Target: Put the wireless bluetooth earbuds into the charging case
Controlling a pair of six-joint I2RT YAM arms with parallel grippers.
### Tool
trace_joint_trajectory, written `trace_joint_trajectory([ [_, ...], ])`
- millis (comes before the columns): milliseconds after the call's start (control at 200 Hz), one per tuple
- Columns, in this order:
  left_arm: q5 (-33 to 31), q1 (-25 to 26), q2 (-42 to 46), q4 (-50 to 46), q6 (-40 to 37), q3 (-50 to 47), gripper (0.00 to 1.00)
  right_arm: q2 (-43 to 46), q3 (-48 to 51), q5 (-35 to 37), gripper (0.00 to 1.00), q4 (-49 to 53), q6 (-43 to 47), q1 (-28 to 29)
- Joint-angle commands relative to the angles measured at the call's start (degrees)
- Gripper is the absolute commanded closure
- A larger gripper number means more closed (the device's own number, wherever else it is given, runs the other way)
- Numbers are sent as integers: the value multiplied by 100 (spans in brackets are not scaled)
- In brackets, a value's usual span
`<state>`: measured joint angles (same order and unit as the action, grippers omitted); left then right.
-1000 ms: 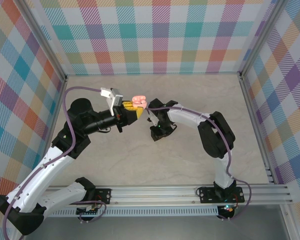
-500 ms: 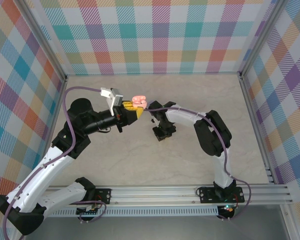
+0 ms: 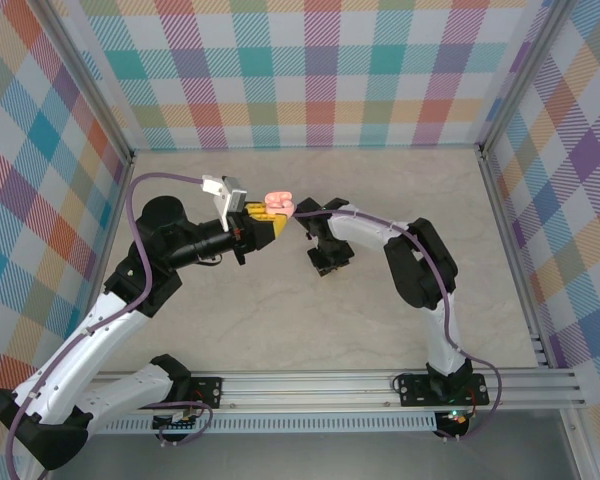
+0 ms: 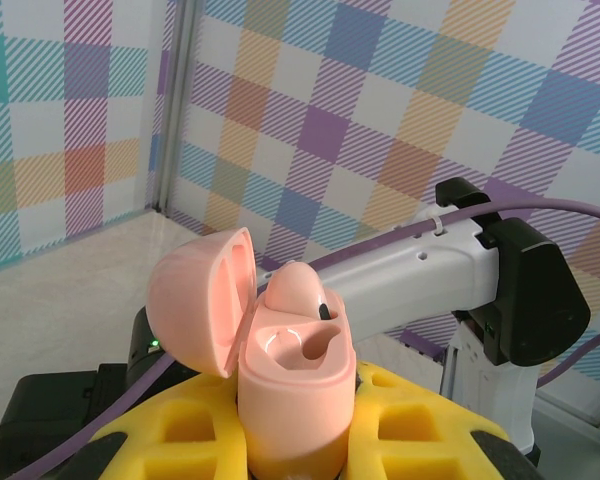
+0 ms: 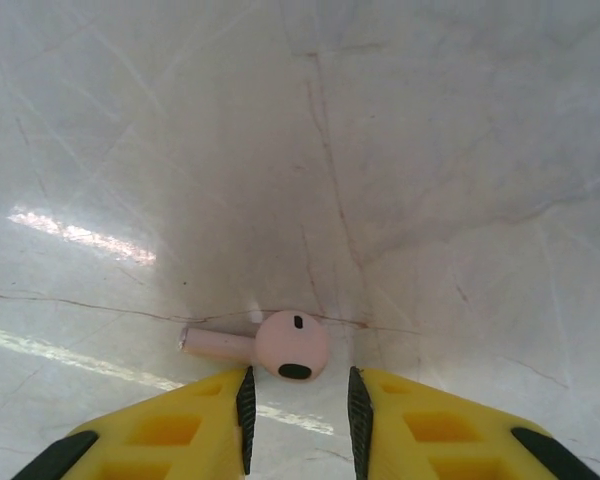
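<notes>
Holding: your left gripper [image 3: 269, 216] is clamped on the charging case [image 4: 285, 385]. Its yellow pads [image 4: 410, 430] hug the lower body, the lid is swung open, and it is held up over the tabletop [image 3: 230, 320], left of the middle.
Case slots: the seated earbud [image 4: 298, 292] sits in the far slot. The near slot [image 4: 312, 345] is empty.
Loose earbud: the pink loose earbud [image 5: 278, 346] lies flat on the bare tabletop near its middle, with its stem pointing left in the right wrist view.
Right gripper: your right gripper [image 5: 300, 412] has a narrow gap with nothing between the jaws, and its tips are just short of the bud's head.
Handling: it looks very light, hard, glossy and rounded, so probably slippery. Expect it to skid or roll if you nudge it.
Grip spot: pinch the bulb head across its sides. Leave the stem free, since it likely goes down into the slot first.
Risk: the gap looks tight for the head, so widen it before you descend or you may just push the bud away.
</notes>
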<state>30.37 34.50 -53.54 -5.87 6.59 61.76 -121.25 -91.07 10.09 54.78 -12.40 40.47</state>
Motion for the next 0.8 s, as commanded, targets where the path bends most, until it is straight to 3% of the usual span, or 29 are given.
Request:
trace_joint_trajectory([
  [0, 39, 64, -10, 92, -44, 84, 95, 3, -159, 42, 67, 178, 85, -30],
  [160, 62, 58, -55, 65, -61, 108, 95, 230, -13, -558, 64, -146, -142, -104],
  [485, 83, 57, -48, 25, -97, 124, 95, 189, 76, -685, 63, -202, -1208, -320],
  [795, 89, 59, -33, 0, -116, 99, 95, -94, -155, -757, 71, -69, -1217, -321],
])
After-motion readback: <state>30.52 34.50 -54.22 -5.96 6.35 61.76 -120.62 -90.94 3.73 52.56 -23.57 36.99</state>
